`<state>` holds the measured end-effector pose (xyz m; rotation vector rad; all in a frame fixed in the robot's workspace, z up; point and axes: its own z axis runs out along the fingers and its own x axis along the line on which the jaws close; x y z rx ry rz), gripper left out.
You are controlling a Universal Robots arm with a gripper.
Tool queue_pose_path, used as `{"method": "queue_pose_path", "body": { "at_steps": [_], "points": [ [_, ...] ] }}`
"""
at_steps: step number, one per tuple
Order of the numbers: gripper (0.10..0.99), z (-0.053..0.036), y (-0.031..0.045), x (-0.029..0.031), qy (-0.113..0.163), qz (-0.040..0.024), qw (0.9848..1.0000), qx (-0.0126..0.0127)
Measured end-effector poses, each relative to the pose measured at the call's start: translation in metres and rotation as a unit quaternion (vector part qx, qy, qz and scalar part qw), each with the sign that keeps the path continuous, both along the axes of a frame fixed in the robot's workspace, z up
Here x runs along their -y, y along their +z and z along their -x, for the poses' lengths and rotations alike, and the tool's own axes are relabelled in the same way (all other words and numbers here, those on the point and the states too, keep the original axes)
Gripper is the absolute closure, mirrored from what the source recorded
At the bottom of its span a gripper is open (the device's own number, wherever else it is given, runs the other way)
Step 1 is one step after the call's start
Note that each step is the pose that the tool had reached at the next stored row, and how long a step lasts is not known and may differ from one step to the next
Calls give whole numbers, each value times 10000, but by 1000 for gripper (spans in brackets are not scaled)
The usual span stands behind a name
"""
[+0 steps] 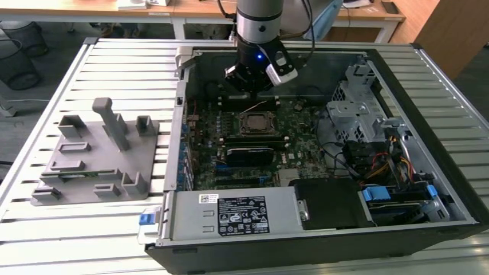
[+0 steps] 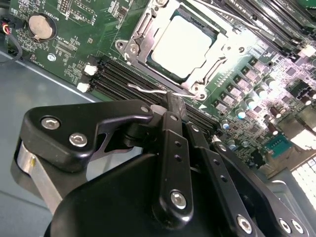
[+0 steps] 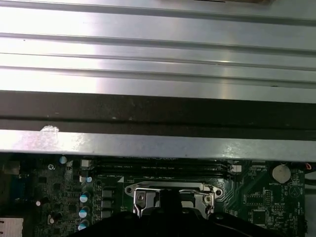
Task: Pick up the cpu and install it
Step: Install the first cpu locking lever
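Note:
The cpu (image 2: 182,47) lies flat in its socket on the green motherboard, its silver top showing inside the metal socket frame (image 2: 134,45). In the exterior view the cpu (image 1: 256,121) sits mid-board, and my gripper (image 1: 246,90) hangs just behind it, inside the case. In the second wrist view my gripper (image 2: 173,103) is shut, with its black fingertips together just beside the thin wire socket lever (image 2: 145,89). Whether they touch or pinch the lever I cannot tell. The first wrist view shows the socket frame (image 3: 140,197) with the gripper's dark body in front of it.
The open computer case (image 1: 182,63) lies on a slatted metal table. A grey fixture block (image 1: 99,154) stands at the exterior view's left. The power supply (image 1: 244,215), drive cage (image 1: 359,112) and cables stand away from the socket; memory slots (image 2: 123,74) lie close to it. The case wall (image 3: 158,113) rises close behind the board.

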<state>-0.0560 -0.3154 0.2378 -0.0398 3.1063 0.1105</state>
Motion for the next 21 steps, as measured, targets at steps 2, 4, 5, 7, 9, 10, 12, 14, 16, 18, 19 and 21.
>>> {"method": "queue_pose_path", "body": {
  "at_steps": [2,4,5,7,9,10,12,14,16,18,19,21],
  "points": [
    [980,-10,-11,0,0,1,10000,0],
    [980,-22,-22,0,3,2,10000,-1],
    [980,-25,-26,-2,3,4,10000,-1],
    [980,-27,-37,-4,4,5,10000,0],
    [980,-28,-45,-4,41,5,10000,0],
    [980,-28,-47,-4,78,6,10000,-1],
    [980,-33,-56,-5,128,5,9999,0],
    [980,-47,-63,-16,129,6,9999,-1],
    [980,-64,-71,-32,129,6,9999,-1],
    [980,-75,-80,-45,129,5,9999,-1],
    [980,-80,-85,-51,128,5,9999,-2],
    [980,-91,-96,-62,129,6,9999,-3]
  ]
}}
